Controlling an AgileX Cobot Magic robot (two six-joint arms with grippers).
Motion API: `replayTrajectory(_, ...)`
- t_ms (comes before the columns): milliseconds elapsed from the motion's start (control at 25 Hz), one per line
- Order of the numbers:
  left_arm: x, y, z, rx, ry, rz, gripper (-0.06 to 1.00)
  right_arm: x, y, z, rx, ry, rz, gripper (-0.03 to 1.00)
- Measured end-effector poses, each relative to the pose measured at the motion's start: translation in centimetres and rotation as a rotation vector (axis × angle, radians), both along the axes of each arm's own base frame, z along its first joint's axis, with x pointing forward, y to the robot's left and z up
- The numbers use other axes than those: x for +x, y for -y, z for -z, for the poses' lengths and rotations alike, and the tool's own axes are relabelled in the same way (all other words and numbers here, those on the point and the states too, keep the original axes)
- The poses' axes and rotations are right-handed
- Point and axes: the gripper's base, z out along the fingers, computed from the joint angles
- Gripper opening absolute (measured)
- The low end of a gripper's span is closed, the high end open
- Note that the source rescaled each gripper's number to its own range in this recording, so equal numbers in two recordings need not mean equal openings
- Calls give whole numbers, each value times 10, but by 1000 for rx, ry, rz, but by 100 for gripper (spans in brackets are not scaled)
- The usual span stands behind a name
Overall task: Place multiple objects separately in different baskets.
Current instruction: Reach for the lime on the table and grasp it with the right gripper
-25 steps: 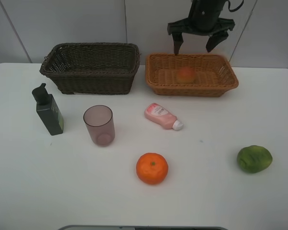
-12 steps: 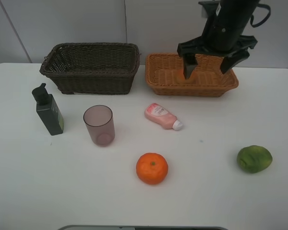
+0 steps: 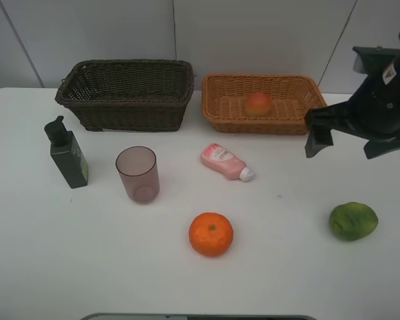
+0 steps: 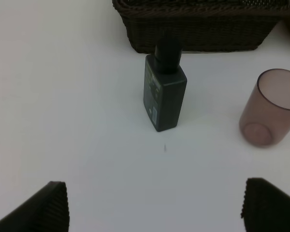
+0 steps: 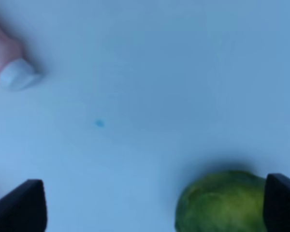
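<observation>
Showing a white table (image 3: 287, 280) with 2 wicker baskets along its far edge and 5 loose items in front of them. The dark brown basket (image 3: 130, 115) stands on the left and the light orange-tan basket (image 3: 267, 124) just beside it on the right, separated by a narrow gap. The red-orange peach (image 3: 258, 103) lies inside the orange-tan basket, near its middle. The dark green pump bottle (image 3: 68, 155) stands upright in front of the dark basket's left end. The translucent mauve cup (image 3: 138, 175) stands mouth up to the bottle's right, apart from it. The pink white-capped tube (image 3: 225, 162) lies on its side near the table's middle, cap toward the front right. The orange (image 3: 211, 234) sits in front of the tube, and the green fruit (image 3: 353, 221) rests well to the right, near the table's edge. The right gripper (image 3: 341, 152) hangs above the table between the orange-tan basket's right end and the green fruit, its jaws spread wide and holding nothing; its wrist view shows the fruit below, close to 1 finger. The left gripper (image 4: 159, 209) appears only in its own wrist view, jaws wide apart and empty, with the bottle and cup ahead of it and the dark basket beyond.
</observation>
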Motion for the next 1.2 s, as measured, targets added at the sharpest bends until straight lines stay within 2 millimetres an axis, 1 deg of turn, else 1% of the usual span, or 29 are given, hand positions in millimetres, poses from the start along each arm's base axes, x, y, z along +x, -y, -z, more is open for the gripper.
replayTrajectory(160,0,0,0,0,0,0,92,-7,24,18,-12,-50,88,99)
replayTrajectory(320,0,0,0,0,0,0,92,-9,47,29,-9,-61,181,99)
replayTrajectory(400,0,0,0,0,0,0,92,-12,54,34,-10,-67,207,99)
replayTrajectory(720,0,0,0,0,0,0,92,-23,55,57,25,-32,248,99)
replayTrajectory(920,0,0,0,0,0,0,92,-25,54,63,41,-26,268,99)
replayTrajectory(1000,0,0,0,0,0,0,92,-24,54,69,38,-46,271,99)
replayTrajectory(1200,0,0,0,0,0,0,92,-19,52,92,36,-139,293,99)
